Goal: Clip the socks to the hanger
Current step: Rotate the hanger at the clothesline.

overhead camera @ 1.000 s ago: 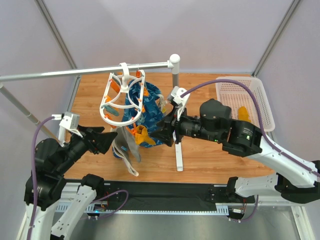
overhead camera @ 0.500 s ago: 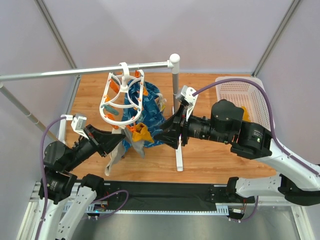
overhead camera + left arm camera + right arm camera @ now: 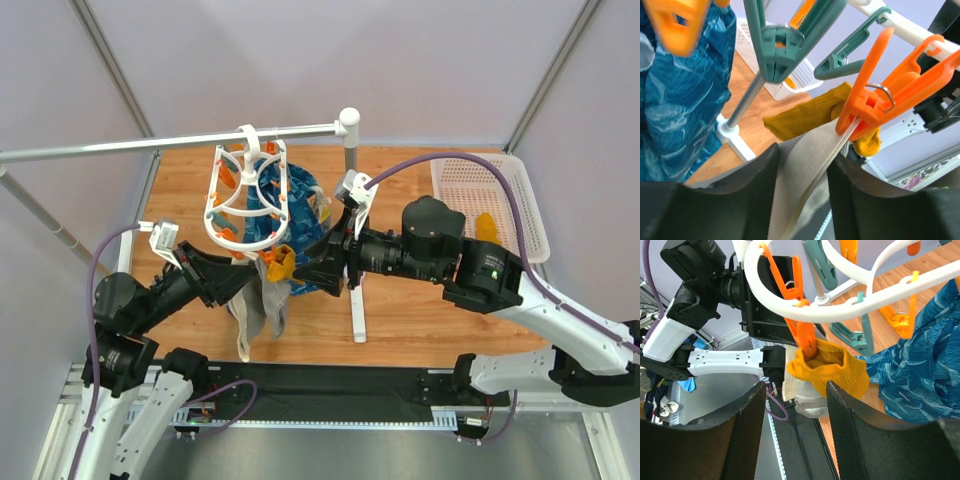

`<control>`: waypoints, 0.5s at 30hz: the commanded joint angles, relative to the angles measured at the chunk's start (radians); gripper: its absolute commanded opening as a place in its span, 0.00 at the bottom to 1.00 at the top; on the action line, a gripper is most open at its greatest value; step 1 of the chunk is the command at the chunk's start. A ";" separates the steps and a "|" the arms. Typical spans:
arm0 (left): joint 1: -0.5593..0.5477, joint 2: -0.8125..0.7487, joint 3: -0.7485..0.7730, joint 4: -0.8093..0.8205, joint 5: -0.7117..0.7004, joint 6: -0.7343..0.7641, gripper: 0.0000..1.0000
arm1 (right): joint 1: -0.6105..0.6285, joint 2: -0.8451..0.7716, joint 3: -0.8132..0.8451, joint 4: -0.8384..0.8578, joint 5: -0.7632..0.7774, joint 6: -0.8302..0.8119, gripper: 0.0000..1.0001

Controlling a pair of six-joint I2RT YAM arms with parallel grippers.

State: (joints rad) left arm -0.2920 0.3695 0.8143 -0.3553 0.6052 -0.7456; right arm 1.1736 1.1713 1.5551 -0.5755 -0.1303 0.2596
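Under the near rim of the hanger [image 3: 840,315], hooked over the grey rail [image 3: 150,144]: one mustard-yellow sock [image 3: 827,367], pinched at the cuff by an orange clip [image 3: 802,335], cuff mouth gaping, body bunched short. Second sock [image 3: 485,226] well apart, lying in the white basket [image 3: 465,190] at the table's right edge.

Just beside the clipped sock: beige garment [image 3: 262,305] hanging down past it; whether from the same clip, not discernible. Behind both: blue wave-patterned cloth [image 3: 680,110], filling the far side of the ring. Teal clips [image 3: 862,337] dangling unused along the rim.

From the left: left gripper [image 3: 802,165], fingers parted, beige strip running through the gap, contact not discernible. From the right: right gripper [image 3: 796,390], fingers roughly half spread, nothing between them, tips just short of the sock. Beside the right gripper: upright stand post [image 3: 355,290].
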 commanded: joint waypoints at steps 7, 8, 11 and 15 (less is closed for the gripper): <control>0.001 -0.076 0.169 -0.339 -0.198 0.250 0.68 | 0.000 0.047 0.057 0.049 -0.051 0.013 0.54; 0.001 -0.104 0.178 -0.362 -0.223 0.265 0.68 | 0.000 0.050 0.057 0.049 -0.055 0.015 0.54; 0.001 -0.150 0.212 -0.422 -0.326 0.304 0.64 | 0.001 0.056 0.056 0.054 -0.061 0.012 0.54; 0.001 -0.158 0.255 -0.444 -0.421 0.347 0.59 | 0.000 0.057 0.056 0.054 -0.072 0.010 0.53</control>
State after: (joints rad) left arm -0.2920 0.2031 1.0344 -0.7357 0.3027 -0.4805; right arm 1.1736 1.2293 1.5719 -0.5613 -0.1783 0.2657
